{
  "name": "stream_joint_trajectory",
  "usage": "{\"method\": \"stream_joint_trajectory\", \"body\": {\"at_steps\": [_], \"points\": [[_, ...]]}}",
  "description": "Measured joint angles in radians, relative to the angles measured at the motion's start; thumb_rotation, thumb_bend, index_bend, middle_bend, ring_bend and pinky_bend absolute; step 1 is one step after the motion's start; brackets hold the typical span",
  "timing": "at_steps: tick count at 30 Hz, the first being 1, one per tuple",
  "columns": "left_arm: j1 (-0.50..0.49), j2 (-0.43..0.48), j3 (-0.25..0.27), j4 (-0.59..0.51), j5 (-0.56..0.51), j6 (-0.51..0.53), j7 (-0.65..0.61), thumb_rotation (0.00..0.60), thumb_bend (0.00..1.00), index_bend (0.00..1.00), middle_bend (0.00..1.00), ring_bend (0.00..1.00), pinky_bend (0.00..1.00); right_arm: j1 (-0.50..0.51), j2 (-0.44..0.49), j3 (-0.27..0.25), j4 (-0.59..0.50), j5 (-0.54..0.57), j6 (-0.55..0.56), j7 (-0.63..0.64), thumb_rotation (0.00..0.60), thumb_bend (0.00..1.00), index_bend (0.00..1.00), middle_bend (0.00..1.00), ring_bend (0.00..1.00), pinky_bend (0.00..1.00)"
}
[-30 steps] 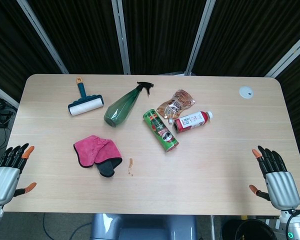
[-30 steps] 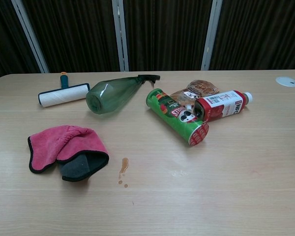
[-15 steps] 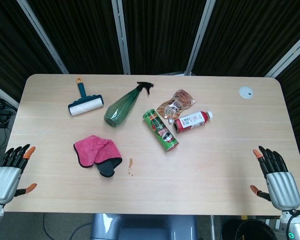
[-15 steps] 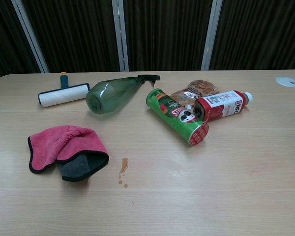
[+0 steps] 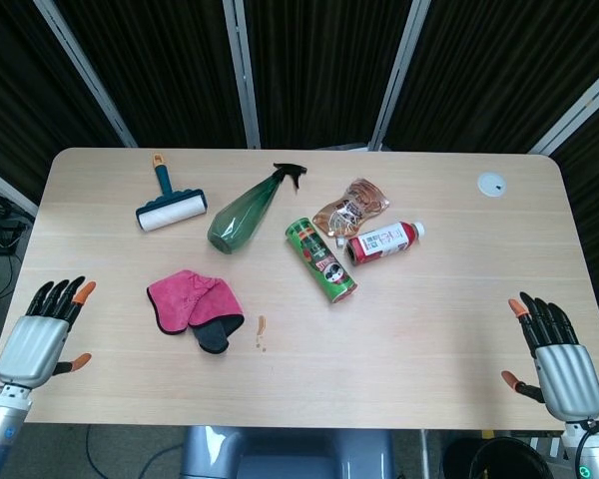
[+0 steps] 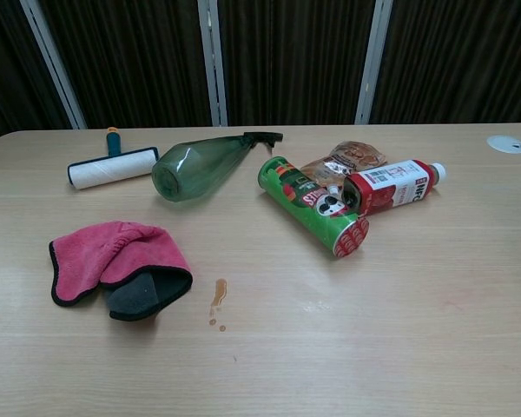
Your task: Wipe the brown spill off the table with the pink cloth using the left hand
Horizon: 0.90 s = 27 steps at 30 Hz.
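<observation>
My left hand point(image 5: 42, 334) hovers at the near left edge of the surface point(image 5: 439, 309), fingers spread and holding nothing. The cloth point(image 5: 185, 304) lies ahead of it and to its right, bunched, its dark underside turned up at the end nearest the spill point(image 5: 261, 327), which sits just beyond that end. My right hand point(image 5: 556, 357), also spread and empty, is well apart on the far side, so I judge the left is the nearer one to reach inward

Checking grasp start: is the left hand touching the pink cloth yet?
Apart. The head view shows bare wooden table between the left hand, open at the table's left edge, and the crumpled pink cloth.
</observation>
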<state>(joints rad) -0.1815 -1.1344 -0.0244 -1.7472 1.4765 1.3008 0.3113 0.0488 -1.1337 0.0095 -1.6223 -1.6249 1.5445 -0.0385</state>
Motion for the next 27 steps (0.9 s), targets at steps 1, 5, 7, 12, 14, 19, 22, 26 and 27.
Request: {"method": "stream_joint_trajectory", "body": {"at_steps": [1, 5, 7, 12, 14, 19, 22, 26, 27], "points": [[-0.013, -0.006, -0.007, -0.004, -0.017, -0.021, 0.012, 0.600, 0.00, 0.07, 0.00, 0.00, 0.03, 0.000, 0.000, 0.001, -0.001, 0.002, -0.001, 0.001, 0.600, 0.00, 0.00, 0.00, 0.00, 0.07], [-0.092, -0.065, -0.048, -0.003, -0.125, -0.128, 0.099, 0.600, 0.00, 0.10, 0.00, 0.00, 0.05, 0.002, 0.001, 0.004, -0.001, 0.014, -0.009, 0.014, 0.600, 0.00, 0.00, 0.00, 0.00, 0.07], [-0.127, -0.105, -0.064, 0.007, -0.178, -0.166, 0.153, 0.600, 0.00, 0.12, 0.00, 0.00, 0.07, 0.002, 0.003, 0.005, -0.001, 0.019, -0.011, 0.022, 0.600, 0.00, 0.00, 0.00, 0.00, 0.07], [-0.222, -0.232, -0.101, 0.075, -0.327, -0.248, 0.296, 0.600, 0.00, 0.19, 0.01, 0.02, 0.13, -0.002, 0.010, 0.007, -0.008, 0.026, -0.009, 0.033, 0.600, 0.00, 0.00, 0.00, 0.00, 0.07], [-0.255, -0.286, -0.113, 0.115, -0.385, -0.266, 0.341, 0.600, 0.00, 0.20, 0.03, 0.04, 0.16, -0.002, 0.011, 0.007, -0.008, 0.025, -0.009, 0.036, 0.600, 0.00, 0.00, 0.00, 0.00, 0.07], [-0.324, -0.399, -0.140, 0.214, -0.495, -0.290, 0.411, 0.600, 0.00, 0.22, 0.06, 0.06, 0.17, -0.002, 0.013, 0.010, -0.008, 0.032, -0.011, 0.048, 0.600, 0.00, 0.00, 0.00, 0.00, 0.07], [-0.370, -0.463, -0.156, 0.280, -0.544, -0.295, 0.440, 0.600, 0.00, 0.23, 0.06, 0.06, 0.17, -0.002, 0.015, 0.011, -0.009, 0.031, -0.010, 0.054, 0.600, 0.00, 0.00, 0.00, 0.00, 0.07], [-0.417, -0.520, -0.168, 0.336, -0.587, -0.298, 0.463, 0.600, 0.00, 0.23, 0.06, 0.06, 0.17, -0.002, 0.015, 0.011, -0.010, 0.029, -0.010, 0.054, 0.600, 0.00, 0.00, 0.00, 0.00, 0.07], [-0.423, -0.528, -0.168, 0.343, -0.593, -0.298, 0.467, 0.600, 0.00, 0.23, 0.06, 0.06, 0.17, -0.002, 0.015, 0.011, -0.010, 0.029, -0.010, 0.054, 0.600, 0.00, 0.00, 0.00, 0.00, 0.07]]}}
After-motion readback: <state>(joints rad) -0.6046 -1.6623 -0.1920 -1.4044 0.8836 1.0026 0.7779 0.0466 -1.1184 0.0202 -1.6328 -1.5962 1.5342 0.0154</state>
